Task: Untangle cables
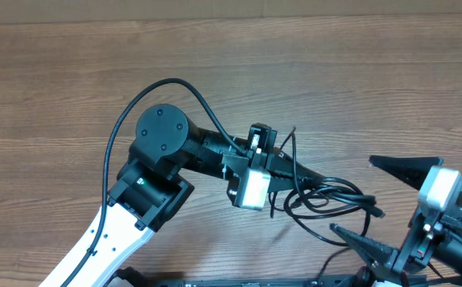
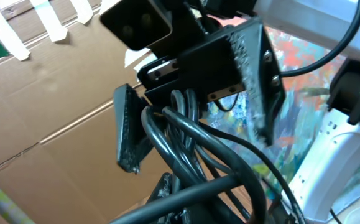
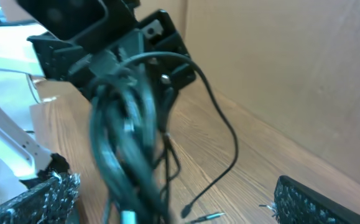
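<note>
Jaws of left gripper (image 2: 189, 109) were clamped on the cables (image 1: 326, 195), dangling at 4 o'clock from tabletop (image 1: 55, 80) centre; right gripper (image 1: 386, 206) stood wide at their 3 o'clock, a regrasp step I'd say, next needing one loose strand pinched.

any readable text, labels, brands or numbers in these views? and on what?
None legible in any view.
No print on the tape strips or the cardboard.
No markings visible on the camera box or the cables.
</note>
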### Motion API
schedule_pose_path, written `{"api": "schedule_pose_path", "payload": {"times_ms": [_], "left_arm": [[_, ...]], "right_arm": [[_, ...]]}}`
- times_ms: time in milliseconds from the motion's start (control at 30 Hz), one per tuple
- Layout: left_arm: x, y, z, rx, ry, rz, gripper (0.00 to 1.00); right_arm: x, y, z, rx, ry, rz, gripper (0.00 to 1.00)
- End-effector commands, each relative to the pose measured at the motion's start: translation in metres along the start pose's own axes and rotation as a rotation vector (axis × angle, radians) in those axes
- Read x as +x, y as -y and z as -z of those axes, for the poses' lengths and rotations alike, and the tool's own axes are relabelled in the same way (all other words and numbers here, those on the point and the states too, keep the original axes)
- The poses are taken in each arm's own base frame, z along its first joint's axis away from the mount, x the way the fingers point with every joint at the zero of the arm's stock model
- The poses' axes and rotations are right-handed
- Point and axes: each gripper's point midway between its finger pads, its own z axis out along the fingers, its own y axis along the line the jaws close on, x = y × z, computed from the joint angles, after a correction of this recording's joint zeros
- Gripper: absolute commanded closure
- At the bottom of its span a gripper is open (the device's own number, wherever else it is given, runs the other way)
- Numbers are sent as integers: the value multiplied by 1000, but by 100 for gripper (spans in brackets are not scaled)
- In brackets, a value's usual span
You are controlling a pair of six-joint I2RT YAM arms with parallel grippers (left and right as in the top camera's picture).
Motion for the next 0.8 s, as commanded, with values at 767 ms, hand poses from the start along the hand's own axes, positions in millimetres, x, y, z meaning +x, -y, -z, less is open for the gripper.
{"api": "schedule_pose_path", "payload": {"times_ms": [767], "left_arm": [[4, -9, 31, 8, -27, 31, 96]], "right_arm": [[-7, 40, 7, 213, -32, -135, 0]]}}
